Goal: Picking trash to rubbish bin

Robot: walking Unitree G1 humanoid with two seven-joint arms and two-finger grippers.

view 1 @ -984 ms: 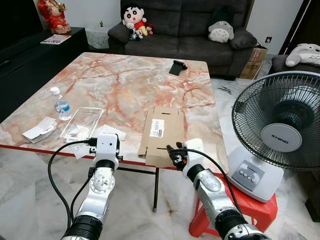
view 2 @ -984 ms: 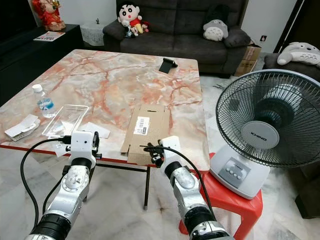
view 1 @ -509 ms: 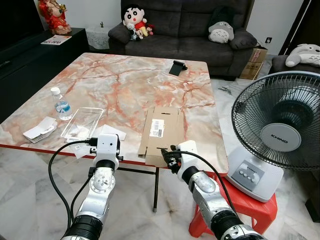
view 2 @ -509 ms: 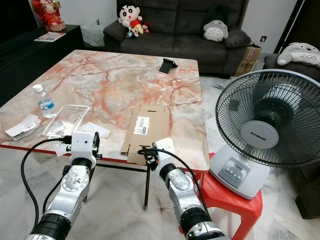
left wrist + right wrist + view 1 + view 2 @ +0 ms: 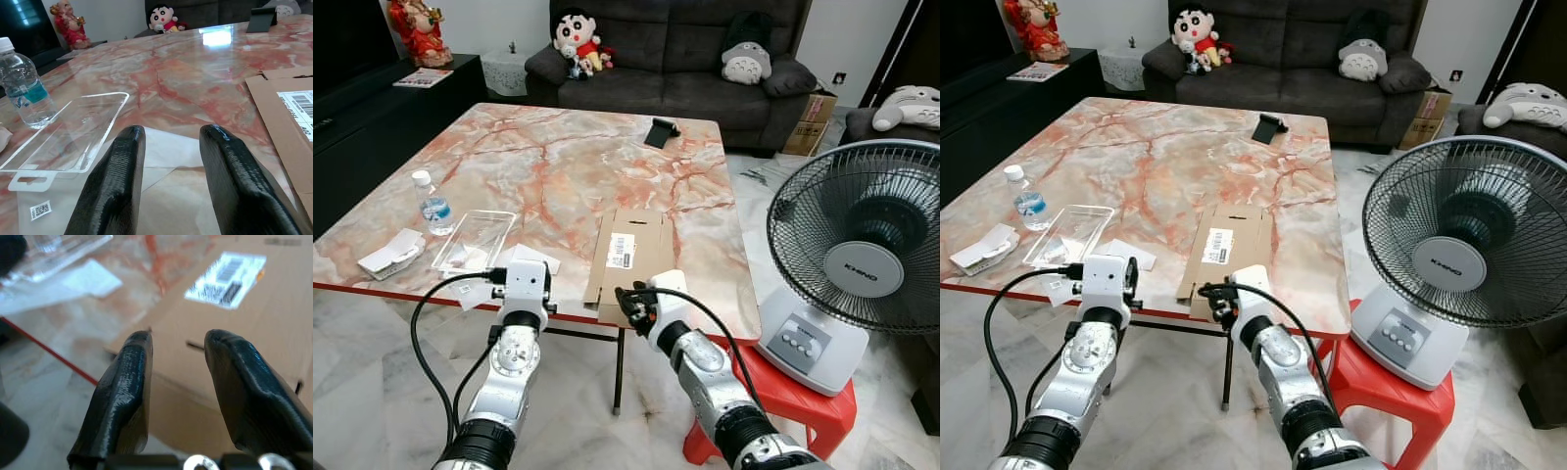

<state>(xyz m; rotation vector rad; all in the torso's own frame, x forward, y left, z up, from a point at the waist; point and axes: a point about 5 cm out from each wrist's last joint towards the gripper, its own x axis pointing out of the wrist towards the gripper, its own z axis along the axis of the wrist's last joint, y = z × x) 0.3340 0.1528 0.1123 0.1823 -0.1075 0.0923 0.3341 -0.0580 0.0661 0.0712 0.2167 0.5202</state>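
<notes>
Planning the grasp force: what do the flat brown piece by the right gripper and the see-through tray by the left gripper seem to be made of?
The flattened box looks like plain brown cardboard: matte, with cut slots, fold lines and a white barcode label. The clear tray looks like thin moulded plastic, glossy and transparent, the marble showing through; it probably flexes easily. The right gripper sits open at the box's near edge, the left gripper open near the tray.
</notes>
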